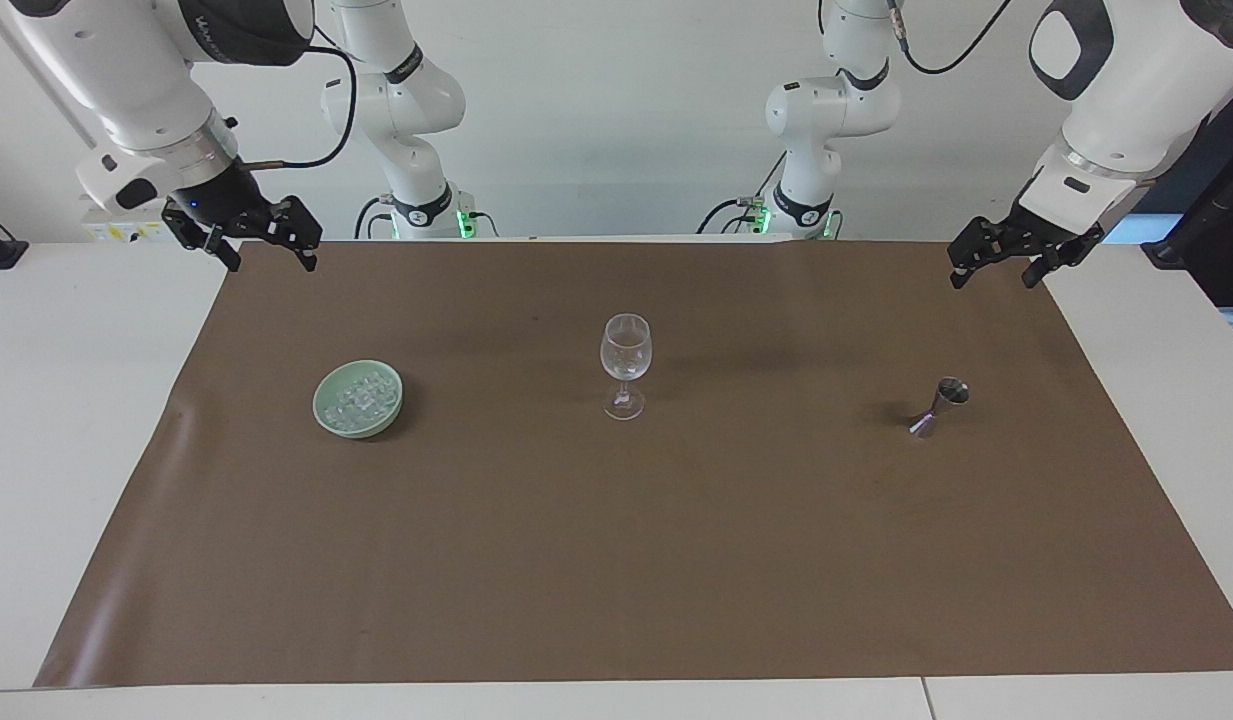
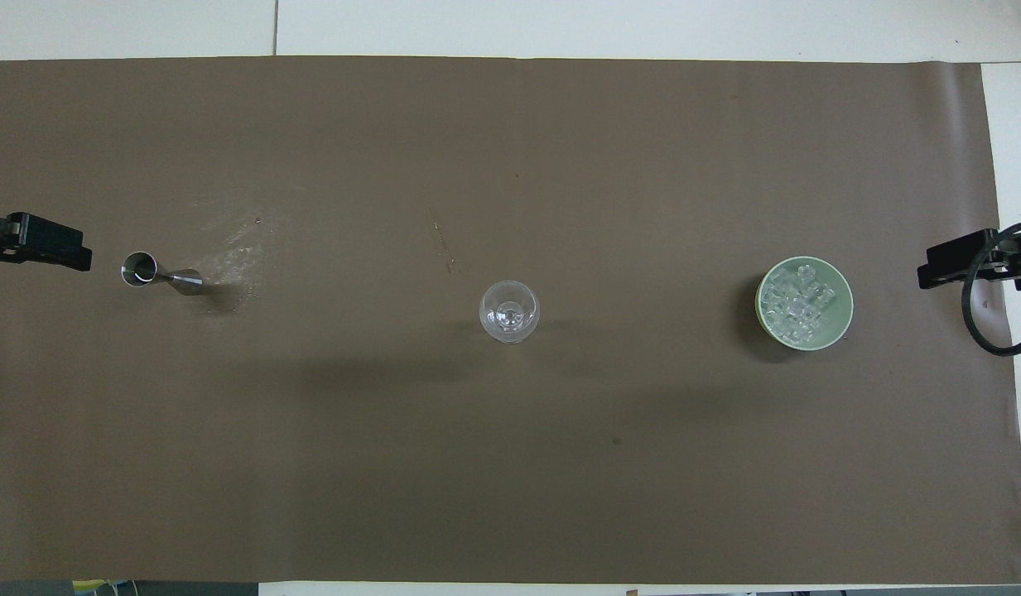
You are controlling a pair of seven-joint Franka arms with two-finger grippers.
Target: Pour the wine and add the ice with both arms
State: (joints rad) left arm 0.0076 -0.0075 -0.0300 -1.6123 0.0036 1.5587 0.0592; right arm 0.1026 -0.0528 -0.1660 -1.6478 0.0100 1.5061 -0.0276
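Both grippers, left [image 1: 1006, 262] and right [image 1: 244, 238], hang unclenched, empty; both views show ice [image 2: 800, 308] heaped.

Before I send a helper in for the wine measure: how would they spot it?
Start at the brown mat. Three things stand in a row on it, with the wine glass in the middle. The jigger is at the left arm's end: small, steel, hourglass-shaped, unlike the green bowl.
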